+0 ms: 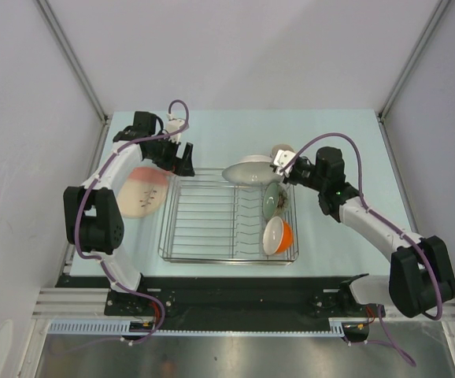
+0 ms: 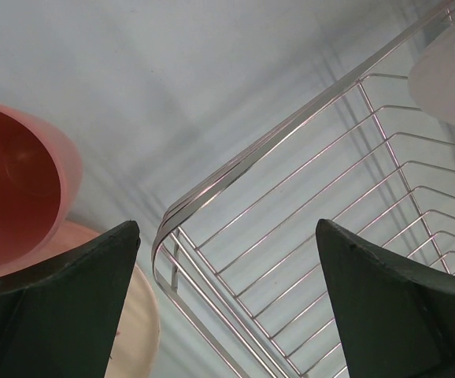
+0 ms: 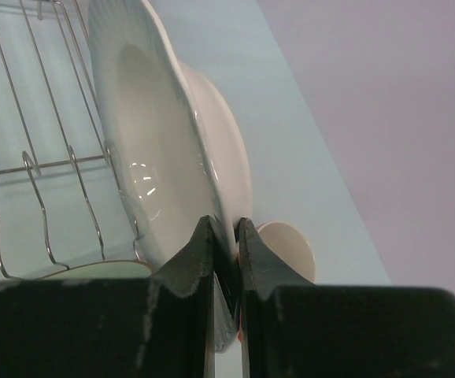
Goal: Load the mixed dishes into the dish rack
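- The right fingers (image 3: 205, 242) are pinching almost fully together on the rim of the white plate (image 3: 157, 142). They are holding it on edge, so its face is standing nearly upright just beyond the fingertips.
- That plate is hanging over the far right end of the dish rack (image 1: 227, 258). The sage-green bowl (image 1: 273, 197) and the orange white-lined bowl (image 1: 279, 235) are propped in the rack below, on the near side of those fingers.
- The plate looks like glazed ceramic: stiff, slick and breakable, and fairly heavy for such a thin pinch. With only one spot on the rim held, I would expect it to swing or slip if jolted, so it is asking for a slow lowering between the tines.
- The left fingers (image 1: 186, 161) are spread as wide as they go and carrying nothing, hovering above the rack's far left corner.
- The pink tumbler (image 2: 15, 189) is sitting just left of those fingers, apparently upright. It looks light and tough, and its wall near the mouth is offering an easy hold.
- The large pink-and-cream leaf-patterned plate (image 1: 145, 193) is lying flat on the bench (image 1: 330, 126) beside the tumbler. I cannot tell whether the two are touching. Its rim is the only place to take hold of it.
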